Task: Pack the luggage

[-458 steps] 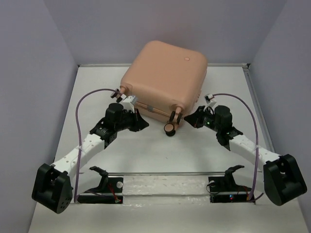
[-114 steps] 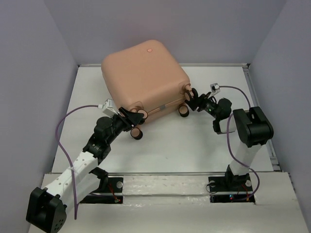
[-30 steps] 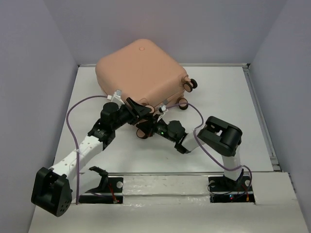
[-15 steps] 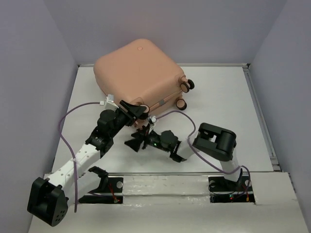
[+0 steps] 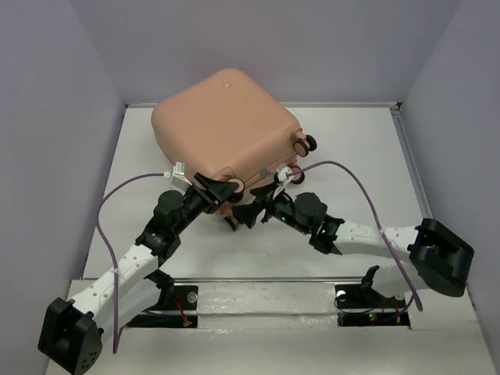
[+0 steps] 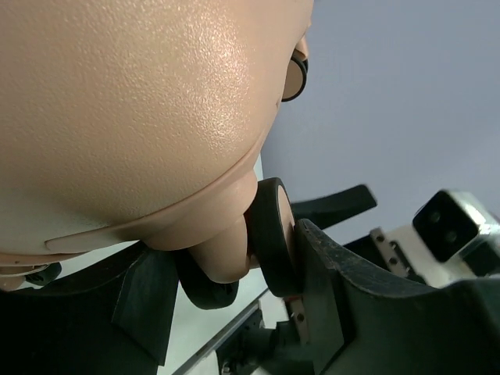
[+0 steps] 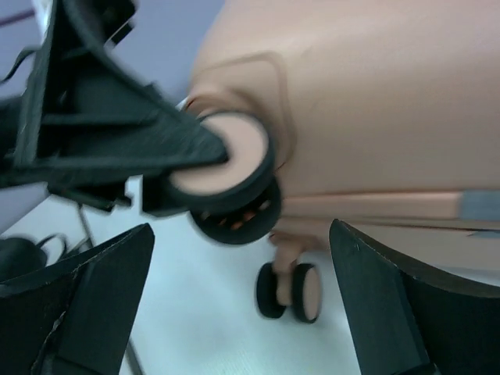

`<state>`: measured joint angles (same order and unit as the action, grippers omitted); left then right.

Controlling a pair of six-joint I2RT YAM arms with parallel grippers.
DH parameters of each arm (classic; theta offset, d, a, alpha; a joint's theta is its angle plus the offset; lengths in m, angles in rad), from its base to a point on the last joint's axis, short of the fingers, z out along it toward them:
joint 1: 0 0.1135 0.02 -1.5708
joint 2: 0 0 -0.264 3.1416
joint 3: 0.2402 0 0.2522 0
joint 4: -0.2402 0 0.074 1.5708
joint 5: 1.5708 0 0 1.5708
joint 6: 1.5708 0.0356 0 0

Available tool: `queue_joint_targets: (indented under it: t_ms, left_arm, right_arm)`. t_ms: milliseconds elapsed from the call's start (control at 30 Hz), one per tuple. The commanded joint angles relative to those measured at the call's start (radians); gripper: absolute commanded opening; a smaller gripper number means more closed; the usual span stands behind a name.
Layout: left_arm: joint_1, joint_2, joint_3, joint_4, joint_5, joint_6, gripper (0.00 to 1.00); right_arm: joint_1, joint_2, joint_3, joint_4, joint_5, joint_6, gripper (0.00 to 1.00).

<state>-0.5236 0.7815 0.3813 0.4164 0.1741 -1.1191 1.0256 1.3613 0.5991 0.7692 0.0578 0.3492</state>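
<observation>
Nearest, both arm bases sit at the table point(image 5: 351, 156) edge. The left arm goes up and to the right. The right arm reaches far to the left w/ its purple cable point(image 5: 344, 166) in a high loop.

The left gripper point(image 5: 217, 190) is closed on the near caster point(image 6: 273, 234) of the luggage point(image 5: 223, 125). In the left wrist view one finger point(image 6: 344, 297) presses flat on the outer wheel face and the other finger point(image 6: 148, 301) sits at the inner wheel, so the twin wheel is clamped btw. them.

Just beside it, the right gripper point(image 5: 256, 206) is wide open and holds nothing (its two fingers stand far apart at the sides of the right wrist view). It faces the same corner of the shell, near the left gripper.

Behind them the luggage lies flat on the table, lid closed, turned approx. diagonal, in the far part left of centre. Its far-right casters point(image 5: 306, 144) stick out at the right corner, and the small round dimple point(image 5: 226, 83) is on top near the far corner.
</observation>
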Motion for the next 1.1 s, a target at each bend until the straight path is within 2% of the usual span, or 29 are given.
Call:
queue_joint_targets:
  t_ms: [0, 133, 333, 400, 500, 567, 600, 633, 700, 800, 833, 933, 1067]
  left_arm:
    - [-0.009, -0.056, 0.001, 0.186, 0.061, 0.081, 0.62]
    - [-0.009, -0.050, 0.001, 0.183, 0.073, 0.093, 0.70]
    - [-0.007, -0.051, 0.001, 0.167, 0.074, 0.119, 0.76]
    - [-0.006, -0.053, 0.005, 0.151, 0.079, 0.127, 0.79]
    - [-0.004, -0.063, 0.014, 0.119, 0.084, 0.156, 0.83]
    - [-0.004, -0.083, 0.022, 0.081, 0.064, 0.188, 0.85]
    - [-0.003, -0.096, 0.036, 0.014, 0.041, 0.226, 0.86]
    - [-0.003, -0.111, 0.045, -0.029, 0.013, 0.249, 0.85]
    - [-0.003, -0.175, 0.057, -0.178, -0.101, 0.291, 0.83]
    - [-0.003, -0.269, 0.030, -0.283, -0.241, 0.321, 0.79]
    - [-0.003, -0.334, -0.004, -0.330, -0.260, 0.321, 0.70]
    - [-0.003, -0.439, -0.097, -0.364, -0.288, 0.331, 0.57]
    - [-0.003, -0.449, -0.208, -0.297, -0.254, 0.341, 0.48]
  right_arm:
    - [-0.054, -0.028, 0.109, -0.172, 0.002, -0.079, 1.00]
    - [-0.055, 0.022, 0.227, -0.185, -0.097, -0.108, 1.00]
    - [-0.064, 0.155, 0.329, -0.163, -0.153, -0.092, 0.99]
    - [-0.064, 0.186, 0.358, -0.140, -0.150, -0.084, 0.95]
    - [-0.064, 0.220, 0.341, -0.021, -0.127, -0.056, 0.86]
    - [-0.064, 0.242, 0.346, 0.024, -0.092, -0.046, 0.60]
    - [-0.064, 0.249, 0.355, 0.030, -0.079, -0.042, 0.34]
    - [-0.064, 0.252, 0.355, 0.033, -0.075, -0.039, 0.29]
    - [-0.064, 0.259, 0.358, 0.042, -0.075, -0.036, 0.22]
    - [-0.064, 0.269, 0.378, 0.006, -0.073, -0.044, 0.09]
    - [-0.064, 0.269, 0.383, 0.001, -0.073, -0.050, 0.07]
    - [-0.064, 0.272, 0.393, -0.010, -0.062, -0.056, 0.07]
    - [-0.064, 0.274, 0.413, -0.030, -0.065, -0.064, 0.07]
